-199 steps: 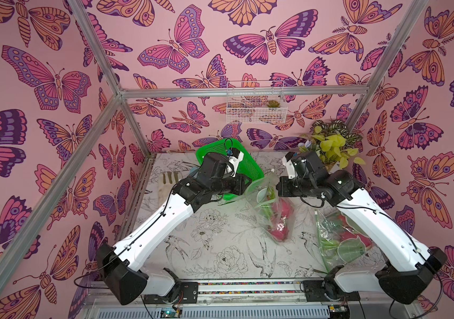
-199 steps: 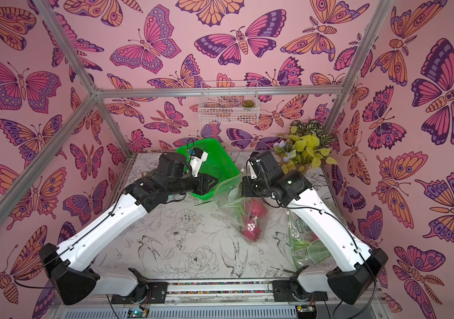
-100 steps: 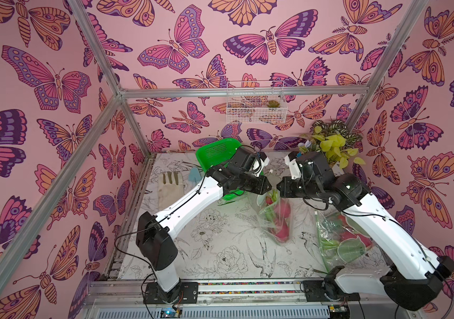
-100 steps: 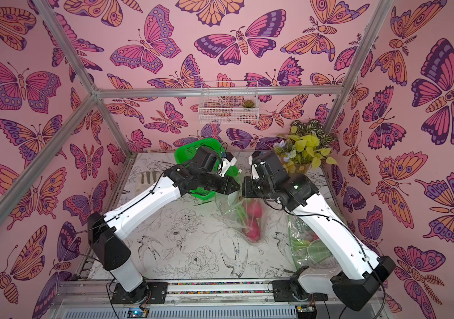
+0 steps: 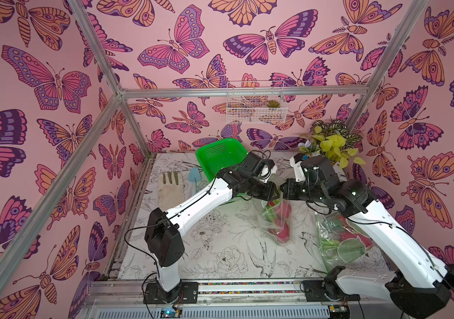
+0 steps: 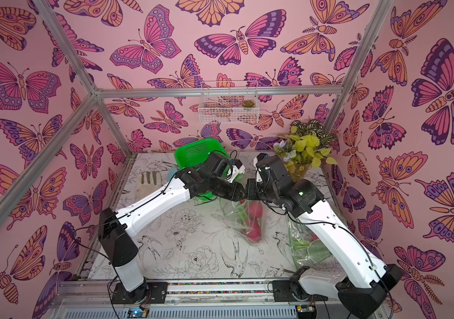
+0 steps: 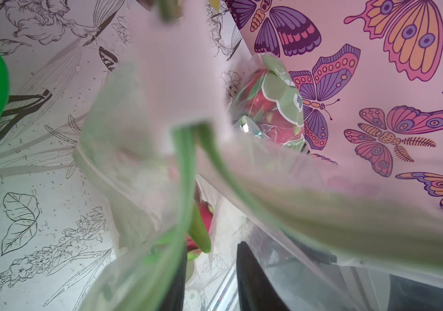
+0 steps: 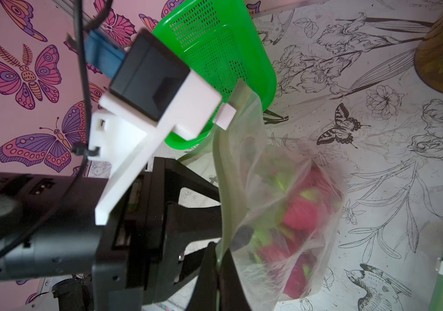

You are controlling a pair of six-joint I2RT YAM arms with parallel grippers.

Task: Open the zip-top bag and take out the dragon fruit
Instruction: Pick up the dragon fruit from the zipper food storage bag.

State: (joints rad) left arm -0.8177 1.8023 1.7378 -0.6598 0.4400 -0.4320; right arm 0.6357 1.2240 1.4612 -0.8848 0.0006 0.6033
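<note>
I am watching the right gripper (image 8: 219,272) pinching fully closed on the top edge of the zip-top bag (image 8: 282,204), with the film running out from between its black fingers. The left gripper (image 8: 231,218) is meeting it nose to nose at that same edge. One of its fingertips (image 8: 241,234) is showing through the plastic, and I cannot tell whether its jaws are nipping the film or standing free of it. In the left wrist view, blurred film is draping across most of the lens. A small white slider (image 8: 225,118) is sitting at the far end of the zip strip, and I cannot tell whether the strip is parted. The bag is hanging down from the two grippers over the middle of the table (image 5: 220,248), its lower end reaching down to the printed surface. The dragon fruit (image 5: 281,221) are lying stacked inside it, magenta with green tips. Under the right arm a second bag (image 5: 341,243) with green print is lying on the table with more pink fruit inside. Behind the left arm a green basket (image 5: 220,157) is standing tilted, with a glove (image 5: 169,187) and a pale blue trowel (image 5: 194,176) lying near it. A potted plant (image 5: 330,143) is filling the far corner, below a wire basket (image 5: 256,107) on the wall.
</note>
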